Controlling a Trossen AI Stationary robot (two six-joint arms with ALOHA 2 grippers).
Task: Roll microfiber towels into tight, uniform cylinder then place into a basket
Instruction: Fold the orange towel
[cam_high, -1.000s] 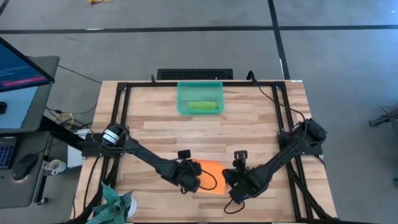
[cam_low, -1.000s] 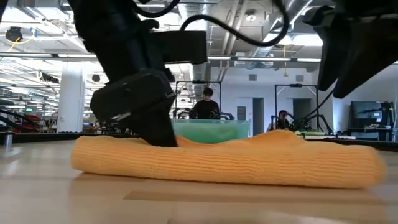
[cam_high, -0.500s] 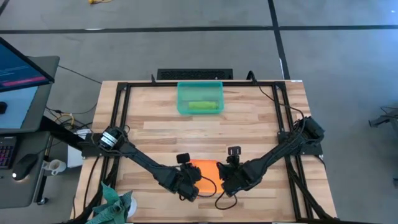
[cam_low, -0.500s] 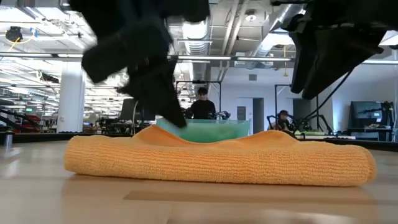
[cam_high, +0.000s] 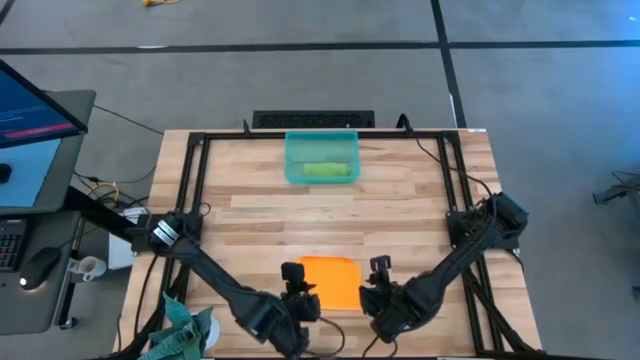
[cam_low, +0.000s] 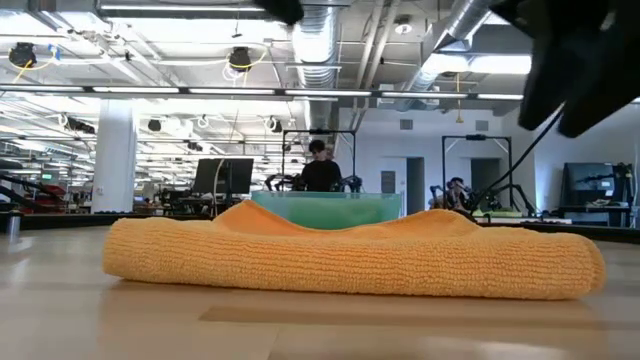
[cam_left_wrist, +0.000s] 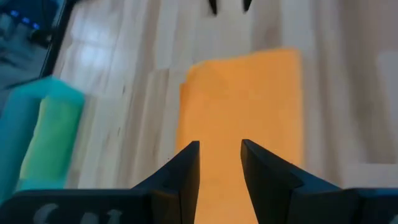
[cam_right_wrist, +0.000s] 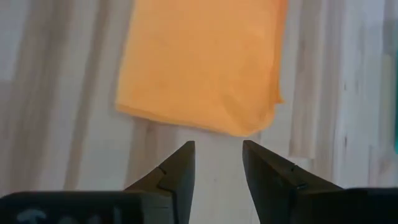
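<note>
A green towel (cam_high: 324, 171) lies rolled in the basket (cam_high: 321, 142) at the worktop's far edge; that half is judged done. The orange towel (cam_high: 330, 281) lies folded flat near the front edge, unrolled. The left gripper (cam_left_wrist: 220, 155) is held above it and the right gripper (cam_right_wrist: 218, 155) just off its edge, jaws narrowly parted, empty. Only the low view shows the orange towel's thickness.

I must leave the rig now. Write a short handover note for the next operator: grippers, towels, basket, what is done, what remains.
Left gripper: open, empty, above the near edge of the folded orange microfiber towel.
Right gripper: open, empty, just off the towel's near right corner.
Translucent teal-green plastic basket: at the table's far edge, holding a rolled lime green microfiber towel.
Done: green towel rolled and placed in the basket.
Left: the orange towel lies folded flat near the front edge; it seems not yet rolled. Roll it tightly, then place it in the basket.
</note>
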